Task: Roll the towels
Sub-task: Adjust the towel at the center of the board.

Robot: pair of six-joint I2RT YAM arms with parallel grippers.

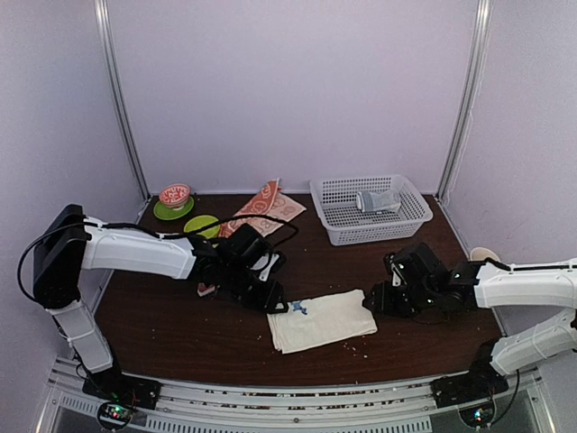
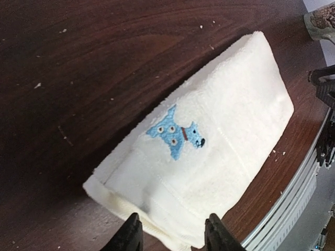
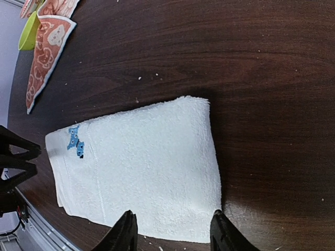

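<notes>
Towels, and the white towel (image 1: 323, 320) is the one in play: folded flat at the near middle of the table (image 1: 162, 316), blue dog (image 2: 175, 137) facing up. Over its left end hangs the left gripper (image 2: 174, 235), fingers apart, the hem showing between them. At the right end the right gripper (image 3: 170, 232) does the same, fingers apart over the cloth's edge.

Around them is dark wood grain, dusted with pale crumbs (image 2: 37, 84) near the cloth. The orange towel (image 1: 266, 206) lies rumpled at the back, well apart from the white one, beside a green plate (image 1: 171, 213) carrying a red bowl (image 1: 174, 193) and a second green dish (image 1: 203, 224). Back right, a white basket (image 1: 379, 233) holds a grey bundle (image 1: 377, 200). Pale lilac walls (image 1: 288, 90) close in on three sides, with metal poles (image 1: 117, 108) in the back corners and a metal rail (image 1: 297, 397) along the near edge.
</notes>
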